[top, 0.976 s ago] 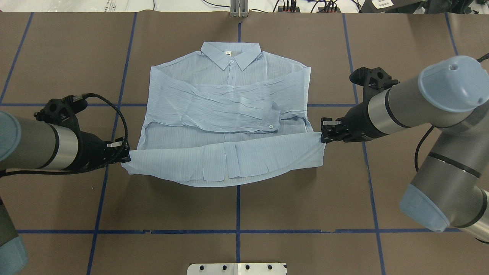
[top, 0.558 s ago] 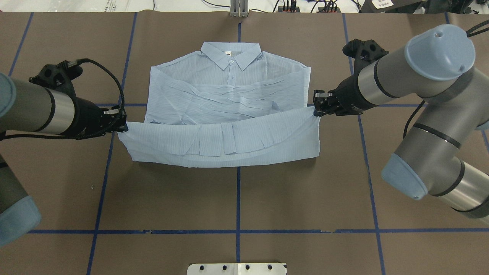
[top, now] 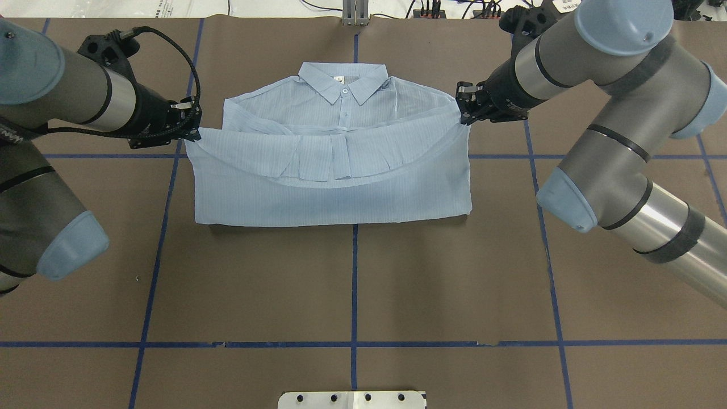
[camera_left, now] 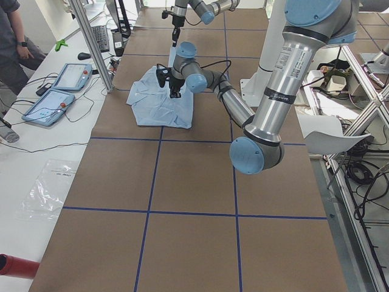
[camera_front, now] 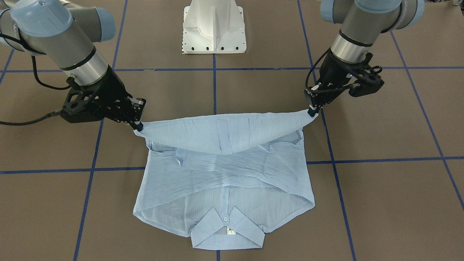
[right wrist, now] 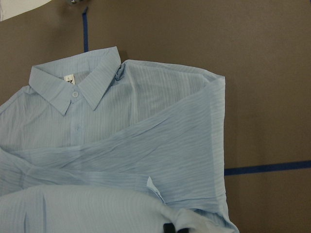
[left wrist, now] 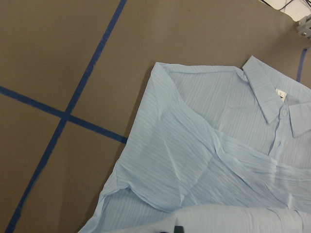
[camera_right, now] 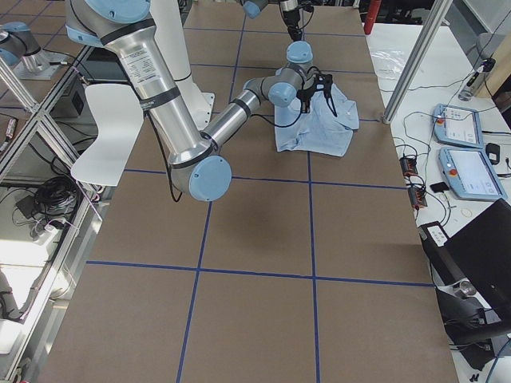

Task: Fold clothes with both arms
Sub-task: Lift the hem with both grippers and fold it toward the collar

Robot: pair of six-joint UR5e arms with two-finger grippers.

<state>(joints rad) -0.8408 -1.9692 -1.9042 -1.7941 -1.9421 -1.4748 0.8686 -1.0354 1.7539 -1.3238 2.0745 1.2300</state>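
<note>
Shirt lies in the upper middle of the overhead frame on the desk, collar toward the top edge, its lower part doubled up over the body. The left arm reaches in from the upper left with its forearm slanting slightly down to the right, and the left end effector is pinching the hem's left corner. The right arm bends up from the right edge and slants down to the left, and the right end effector is pinching the other hem corner beside the shoulder.
</note>
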